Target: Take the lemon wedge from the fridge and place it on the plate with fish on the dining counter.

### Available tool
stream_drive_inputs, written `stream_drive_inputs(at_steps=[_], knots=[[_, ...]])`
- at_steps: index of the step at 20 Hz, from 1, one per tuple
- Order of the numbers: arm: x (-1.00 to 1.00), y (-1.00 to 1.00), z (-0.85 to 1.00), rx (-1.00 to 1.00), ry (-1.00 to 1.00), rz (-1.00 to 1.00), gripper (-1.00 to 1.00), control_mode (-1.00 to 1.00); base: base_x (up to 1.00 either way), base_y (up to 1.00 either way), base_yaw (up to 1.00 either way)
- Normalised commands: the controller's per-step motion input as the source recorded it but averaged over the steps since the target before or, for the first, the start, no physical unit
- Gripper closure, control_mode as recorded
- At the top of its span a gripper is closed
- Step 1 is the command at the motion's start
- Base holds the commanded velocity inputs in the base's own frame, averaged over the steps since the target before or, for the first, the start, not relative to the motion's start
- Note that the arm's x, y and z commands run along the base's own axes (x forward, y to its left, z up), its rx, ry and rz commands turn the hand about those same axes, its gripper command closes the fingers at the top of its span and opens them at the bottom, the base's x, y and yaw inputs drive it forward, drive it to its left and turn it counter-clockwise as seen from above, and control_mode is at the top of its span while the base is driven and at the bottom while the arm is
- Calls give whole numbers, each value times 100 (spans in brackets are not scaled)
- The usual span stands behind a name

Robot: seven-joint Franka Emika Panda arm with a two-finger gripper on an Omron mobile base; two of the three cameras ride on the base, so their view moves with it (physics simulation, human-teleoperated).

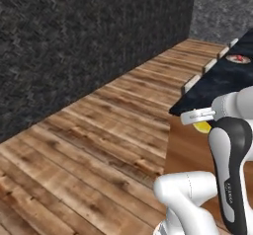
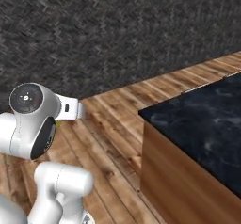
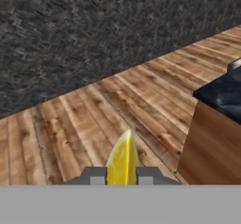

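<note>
Claw (image 3: pixel 123 176) pinching lemon wedge (image 3: pixel 123 161), plate with fish (image 1: pixel 238 59) on black tabletop (image 1: pixel 222 81) at two o'clock, fish piece on top

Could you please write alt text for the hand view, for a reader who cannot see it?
A bright yellow lemon wedge stands pinched between the two dark fingertips of the gripper at the bottom of the view. Beyond it lies a wooden plank floor backed by a dark grey wall, with the corner of the black dining counter on its brown base at the right.
</note>
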Motion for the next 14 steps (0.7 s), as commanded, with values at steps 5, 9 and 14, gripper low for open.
stream_drive_inputs(at_steps=[5, 9, 14], knots=[[0, 0, 0, 0, 0, 0, 100, 100, 100, 98, -27], [0, 0, 0, 0, 0, 0, 100, 100, 100, 99, -32], [0, 0, 0, 0, 0, 0, 100, 100, 100, 99, -37]])
